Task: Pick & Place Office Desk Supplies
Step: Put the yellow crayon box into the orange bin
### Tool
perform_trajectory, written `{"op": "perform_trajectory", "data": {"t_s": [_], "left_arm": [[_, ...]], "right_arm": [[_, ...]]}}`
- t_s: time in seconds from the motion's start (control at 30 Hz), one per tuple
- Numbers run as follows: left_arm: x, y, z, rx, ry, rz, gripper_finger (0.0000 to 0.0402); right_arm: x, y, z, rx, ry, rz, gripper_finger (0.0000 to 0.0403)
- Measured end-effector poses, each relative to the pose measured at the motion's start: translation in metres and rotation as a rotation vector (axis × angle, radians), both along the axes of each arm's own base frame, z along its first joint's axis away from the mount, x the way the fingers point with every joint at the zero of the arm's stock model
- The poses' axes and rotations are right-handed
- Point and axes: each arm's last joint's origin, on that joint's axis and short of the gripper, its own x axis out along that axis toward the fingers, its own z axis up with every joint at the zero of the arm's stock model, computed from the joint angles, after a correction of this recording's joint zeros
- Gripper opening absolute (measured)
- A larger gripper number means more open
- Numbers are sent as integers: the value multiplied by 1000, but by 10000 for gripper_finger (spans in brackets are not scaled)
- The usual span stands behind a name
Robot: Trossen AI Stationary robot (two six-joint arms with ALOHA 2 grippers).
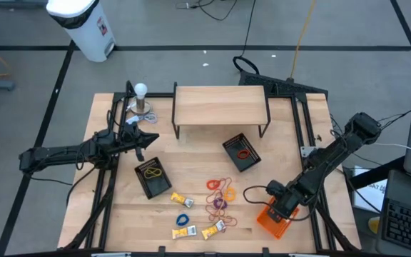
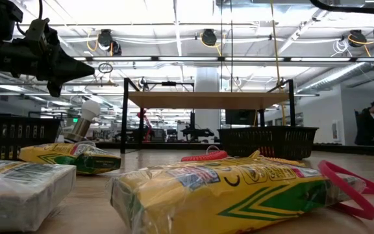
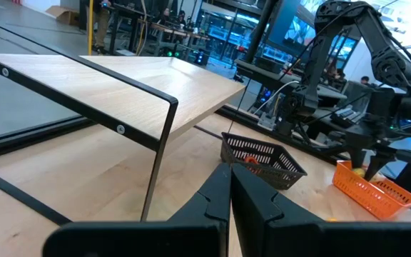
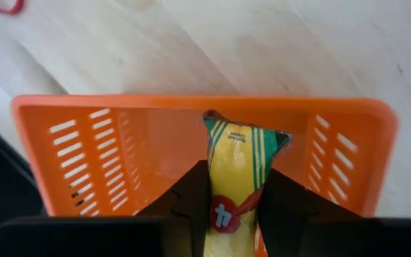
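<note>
My right gripper point(image 4: 234, 207) hangs over the orange tray point(image 4: 191, 103) at the table's near right point(image 1: 273, 221), shut on a yellow-and-green packet point(image 4: 237, 157). Three more packets point(image 1: 182, 199) point(image 1: 185, 232) point(image 1: 212, 230) lie flat on the table. Beside them lie loose rubber bands in red, orange and purple point(image 1: 220, 193) and a blue one point(image 1: 183, 219). My left gripper point(image 3: 230, 207) is shut and holds nothing, level above the table's far left point(image 1: 148, 138). My right gripper pinches the packet by its two long sides point(image 4: 216, 178) between its two fingers. They come slanting down from above and lie along the packet. The packet's free end point(image 4: 245, 128) points down into the orange tray. Whether it touches the tray's floor I cannot tell.
Two black mesh trays point(image 1: 153, 177) point(image 1: 241, 152) stand mid-table, one with a yellow band, one with a red one. A wooden shelf on black legs point(image 1: 220, 106) stands at the back, a small bulb-topped stand point(image 1: 141, 93) to its left. Black frame rails run along both sides.
</note>
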Motion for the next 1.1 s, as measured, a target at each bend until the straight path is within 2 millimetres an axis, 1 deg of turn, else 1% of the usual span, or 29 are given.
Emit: {"op": "perform_trajectory", "data": {"t_s": [0.27, 0.57, 0.67, 0.9, 1.1], "left_arm": [[0, 0, 0, -2, 0, 0, 10], [0, 0, 0, -3, 0, -1, 10], [0, 0, 0, -2, 0, -1, 10], [0, 0, 0, -2, 1, -1, 10], [0, 0, 0, -2, 0, -1, 10]], "right_arm": [[0, 0, 0, 1, -9, 5, 119], [1, 1, 0, 9, -11, 8, 191], [0, 1, 0, 29, 11, -1, 209], [1, 4, 2, 86, 28, 6, 224], [2, 5, 2, 94, 14, 16, 230]]}}
